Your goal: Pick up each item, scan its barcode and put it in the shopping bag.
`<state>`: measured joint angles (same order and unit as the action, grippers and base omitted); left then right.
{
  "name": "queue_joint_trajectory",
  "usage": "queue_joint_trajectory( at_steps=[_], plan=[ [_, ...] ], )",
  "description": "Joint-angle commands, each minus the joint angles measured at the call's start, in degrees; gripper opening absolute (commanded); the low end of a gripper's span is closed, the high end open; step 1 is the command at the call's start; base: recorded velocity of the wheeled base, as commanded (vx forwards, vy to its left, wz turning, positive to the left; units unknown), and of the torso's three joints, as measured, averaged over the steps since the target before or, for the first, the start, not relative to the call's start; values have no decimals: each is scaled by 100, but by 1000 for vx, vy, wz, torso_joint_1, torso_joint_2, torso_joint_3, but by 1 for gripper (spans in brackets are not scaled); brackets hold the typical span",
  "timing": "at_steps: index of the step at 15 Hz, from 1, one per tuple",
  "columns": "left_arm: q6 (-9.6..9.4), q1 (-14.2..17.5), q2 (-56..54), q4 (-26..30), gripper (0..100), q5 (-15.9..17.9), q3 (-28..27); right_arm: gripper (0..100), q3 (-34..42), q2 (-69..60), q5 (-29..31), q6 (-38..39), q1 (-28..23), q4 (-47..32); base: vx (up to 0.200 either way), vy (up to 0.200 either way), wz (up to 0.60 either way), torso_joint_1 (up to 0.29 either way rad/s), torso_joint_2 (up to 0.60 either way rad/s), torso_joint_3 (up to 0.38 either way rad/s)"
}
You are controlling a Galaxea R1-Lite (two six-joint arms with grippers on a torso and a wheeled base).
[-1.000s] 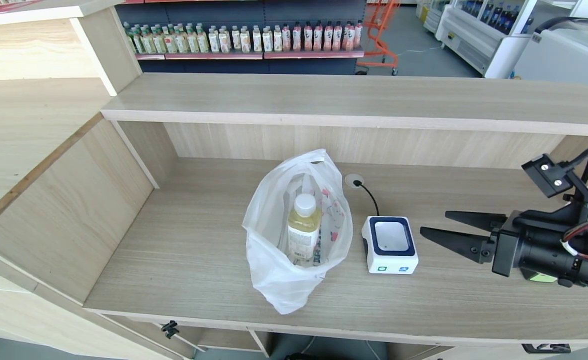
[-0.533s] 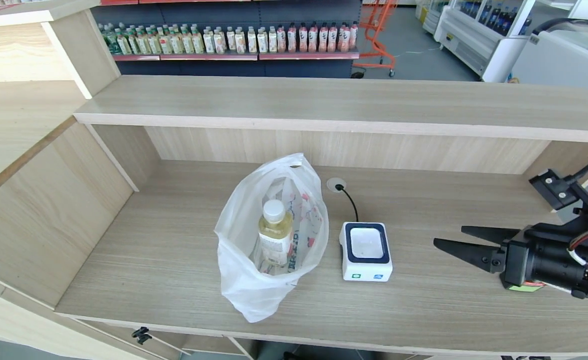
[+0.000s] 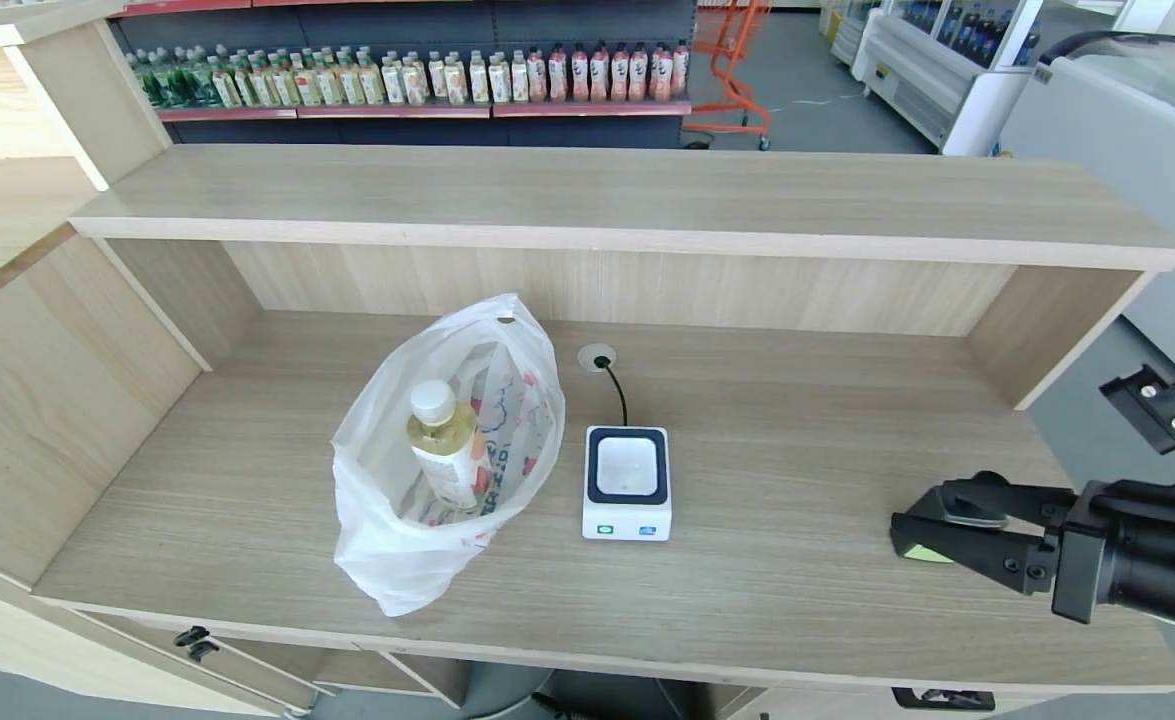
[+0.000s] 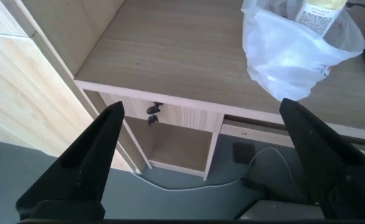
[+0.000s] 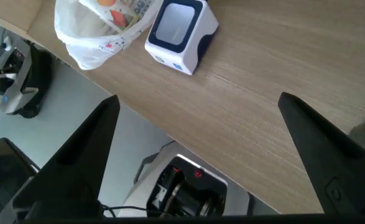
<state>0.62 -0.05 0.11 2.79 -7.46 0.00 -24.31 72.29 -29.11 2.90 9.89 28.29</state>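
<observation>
A white plastic shopping bag [image 3: 417, 520] stands open on the wooden counter [image 3: 797, 480], left of centre. Inside it stands a bottle [image 3: 442, 440] of pale yellow drink with a white cap. Just to the right of the bag sits the white barcode scanner [image 3: 627, 483] with its dark-framed window facing up. My right gripper [image 3: 902, 530] hangs open and holds nothing over the counter's right front part, well to the right of the scanner [image 5: 181, 31]. My left gripper [image 4: 202, 104] is open and holds nothing, above counter level in front of the counter's front edge, with the bag [image 4: 288, 50] ahead and to its right.
The scanner's black cable [image 3: 615, 385] runs to a grommet hole at the back. A raised shelf [image 3: 607, 190] and side walls enclose the counter. A drawer handle [image 4: 152, 114] sits under the front edge. Store shelves with bottles [image 3: 417, 75] and freezers stand behind.
The head camera has swung, shifting the whole scene to the left in the picture. My right gripper has drawn back from the scanner toward the counter's right front, and turned.
</observation>
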Motion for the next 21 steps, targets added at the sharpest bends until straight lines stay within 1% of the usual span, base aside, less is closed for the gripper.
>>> queue_joint_trajectory(
  at_steps=[1,4,6,8,9,10,11,13,15,16,17,19,20,21],
  plan=[
    [-1,-4,-2,2,100,-1,0,100,102,-92,11,-9,22,1,-200,-200,0,-7,2,12],
    [-36,-4,-2,2,100,-1,0,100,75,48,46,-273,-22,9,-200,-200,0,1,4,5],
    [-62,-4,-2,2,100,-1,0,100,-127,365,178,-1046,-373,18,0,0,0,0,0,0],
    [-62,-4,-2,2,100,-1,0,100,-223,602,600,-1802,-681,9,0,0,0,0,0,0],
    [-62,-4,-2,2,100,-1,0,100,-223,664,714,-1986,-769,1,0,0,0,0,0,0],
    [-62,-4,-2,2,100,-1,0,100,-223,839,1171,-2602,-1068,1,0,0,0,0,0,0],
    [-62,-4,-2,2,100,-1,0,100,-232,918,1391,-2892,-1182,9,0,0,0,0,0,0],
    [-62,-4,-2,2,100,-1,0,100,-232,998,1654,-3138,-1305,9,0,0,0,0,0,0],
    [-62,-4,-2,2,100,-1,0,100,-223,1138,2278,-3533,-1367,9,0,0,0,0,0,0],
    [-62,-4,-2,2,100,-1,0,100,-250,1279,2445,-3683,-1367,18,0,0,0,0,0,0],
    [-62,-4,-2,2,100,-1,0,100,-303,1384,2472,-3700,-1375,27,0,0,0,0,0,0],
    [-62,-4,-2,2,100,-1,0,100,-566,1815,2401,-3700,-1217,45,0,0,0,0,0,0],
    [-62,-4,-2,2,100,-1,0,100,-566,1815,2401,-3700,-1217,45,0,0,0,0,0,0],
    [-62,-4,-2,2,100,-1,0,100,-839,2175,2296,-3683,-1094,45,0,0,0,0,0,0]
  ],
)
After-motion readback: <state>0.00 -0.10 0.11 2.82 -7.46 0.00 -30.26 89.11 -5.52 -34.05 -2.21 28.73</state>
